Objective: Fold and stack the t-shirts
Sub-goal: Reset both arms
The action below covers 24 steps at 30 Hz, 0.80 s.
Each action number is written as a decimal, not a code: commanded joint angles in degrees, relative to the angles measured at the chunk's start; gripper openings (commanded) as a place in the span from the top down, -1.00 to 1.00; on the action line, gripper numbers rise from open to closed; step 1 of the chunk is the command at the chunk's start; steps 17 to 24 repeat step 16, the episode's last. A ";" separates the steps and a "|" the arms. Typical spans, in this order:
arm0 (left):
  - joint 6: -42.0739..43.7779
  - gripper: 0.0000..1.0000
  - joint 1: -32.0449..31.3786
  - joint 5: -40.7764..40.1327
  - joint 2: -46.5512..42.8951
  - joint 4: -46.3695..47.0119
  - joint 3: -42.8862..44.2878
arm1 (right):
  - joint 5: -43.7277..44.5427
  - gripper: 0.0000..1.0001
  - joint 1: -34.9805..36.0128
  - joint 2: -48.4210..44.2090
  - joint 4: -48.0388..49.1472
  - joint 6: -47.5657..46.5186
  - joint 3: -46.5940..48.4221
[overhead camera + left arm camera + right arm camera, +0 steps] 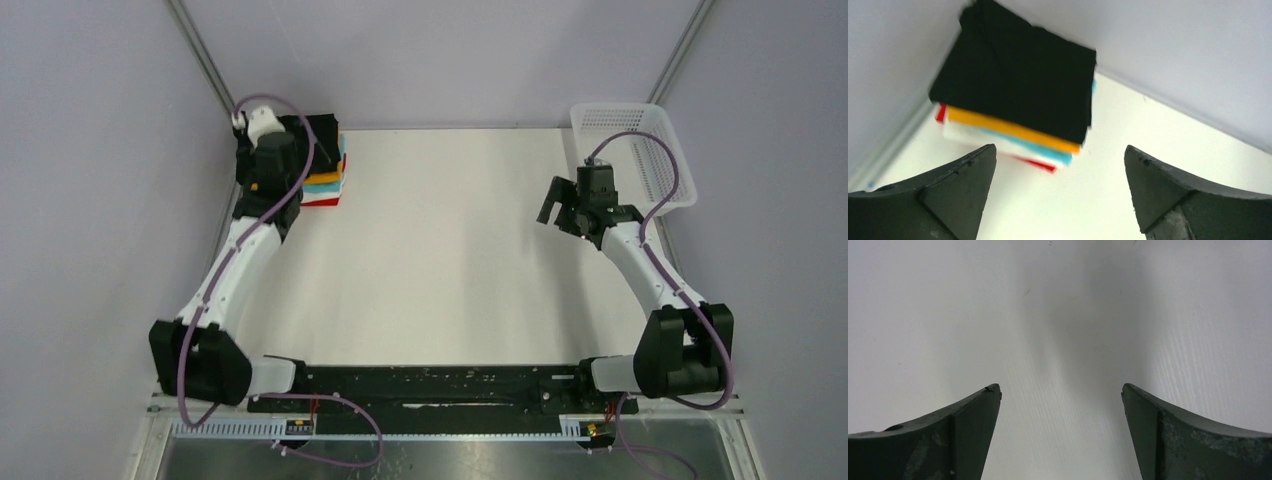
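On the white table (450,260) the folded t-shirts (1018,100) sit stacked in the far left corner, black on top, probably parked aside as finished, while the left gripper (1059,149) and the right gripper (1060,387) hang with fingers spread, holding nothing.

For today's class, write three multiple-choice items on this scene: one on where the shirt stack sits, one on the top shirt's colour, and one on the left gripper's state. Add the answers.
1. The stack of folded t-shirts lies on the table: A in its middle; B at its far-left corner; C at its near edge.
2. The top shirt is: A black; B red; C white.
3. The left gripper is: A shut on a shirt; B shut, empty; C open, empty.

Answers:
1 B: the top view shows the stack in that corner.
2 A: it is black, over orange, teal, white and red layers.
3 C: the left wrist view shows the fingers wide apart, gripping nothing.
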 commanded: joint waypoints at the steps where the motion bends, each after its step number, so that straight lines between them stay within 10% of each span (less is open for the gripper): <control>1: -10.36 -0.98 0.93 8.43 -3.77 2.02 -13.44 | 4.53 -0.99 0.30 -3.06 5.04 -1.22 -3.46; 24: -12.45 -0.98 0.85 5.45 -14.60 1.15 -26.43 | 5.64 -0.99 0.30 -5.89 16.46 -2.21 -12.96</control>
